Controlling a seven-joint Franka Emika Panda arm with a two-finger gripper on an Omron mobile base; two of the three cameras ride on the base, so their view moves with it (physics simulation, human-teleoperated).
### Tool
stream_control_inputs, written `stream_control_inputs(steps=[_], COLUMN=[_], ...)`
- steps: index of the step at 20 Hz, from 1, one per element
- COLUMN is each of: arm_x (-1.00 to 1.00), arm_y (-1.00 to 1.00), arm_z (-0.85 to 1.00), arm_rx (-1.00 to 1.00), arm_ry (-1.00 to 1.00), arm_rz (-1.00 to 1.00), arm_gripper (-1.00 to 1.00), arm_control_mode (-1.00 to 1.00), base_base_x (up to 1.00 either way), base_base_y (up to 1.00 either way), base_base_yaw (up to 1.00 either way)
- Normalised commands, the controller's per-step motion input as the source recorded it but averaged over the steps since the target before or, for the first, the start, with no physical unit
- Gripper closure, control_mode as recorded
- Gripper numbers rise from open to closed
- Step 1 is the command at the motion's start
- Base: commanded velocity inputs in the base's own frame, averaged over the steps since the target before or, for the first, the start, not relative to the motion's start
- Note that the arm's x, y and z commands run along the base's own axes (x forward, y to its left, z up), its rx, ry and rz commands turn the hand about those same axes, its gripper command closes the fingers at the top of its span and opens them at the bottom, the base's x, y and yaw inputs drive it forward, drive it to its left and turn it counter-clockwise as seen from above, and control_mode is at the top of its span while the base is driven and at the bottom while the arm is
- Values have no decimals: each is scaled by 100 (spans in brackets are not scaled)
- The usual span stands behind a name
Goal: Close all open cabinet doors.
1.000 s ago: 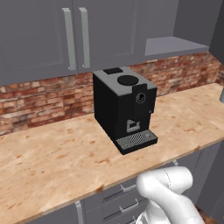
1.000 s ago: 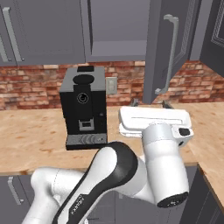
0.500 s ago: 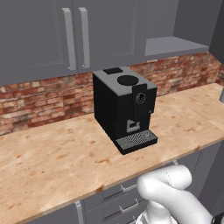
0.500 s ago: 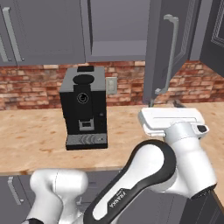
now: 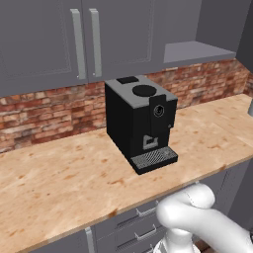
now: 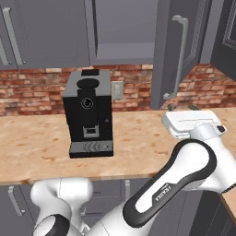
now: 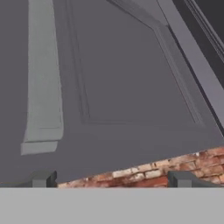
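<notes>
One slate-grey cabinet door (image 6: 171, 48) stands swung open out over the counter, its long silver bar handle (image 6: 180, 55) facing me. My gripper (image 6: 182, 107) sits just below that door's lower edge, open, with nothing between its fingers. In the hand view the door's recessed panel (image 7: 131, 74) looms close, its handle (image 7: 43, 83) at the left, and the fingertips (image 7: 42, 178) are spread wide under the door's bottom edge. Another grey door panel (image 6: 227, 32) angles in at the far right. To the left, two doors (image 5: 118, 34) with silver handles (image 5: 77, 44) are shut.
A black coffee machine (image 6: 88, 113) stands on the wooden counter (image 6: 41, 143) against the red brick wall (image 6: 32, 94). The open cabinet's bare shelf (image 5: 192, 49) shows above it. Grey drawers (image 5: 133, 222) run under the counter's front edge.
My hand has swung to the right along the counter and come in under the open door. The door and the coffee machine have not moved.
</notes>
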Motion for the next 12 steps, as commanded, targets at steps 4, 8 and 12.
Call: stream_control_inputs(steps=[4, 8, 12], arm_x=[53, 43, 25], arm_y=[-27, -20, -1], arm_z=[0, -2, -3], arm_rx=[5, 2, 0], arm_ry=[0, 0, -2], arm_rz=[8, 8, 1], arm_gripper=[-100, -100, -100], arm_control_mode=[-100, -100, -100], base_base_x=[0, 0, 0], base_base_y=[0, 0, 0], base_base_yaw=[0, 0, 0])
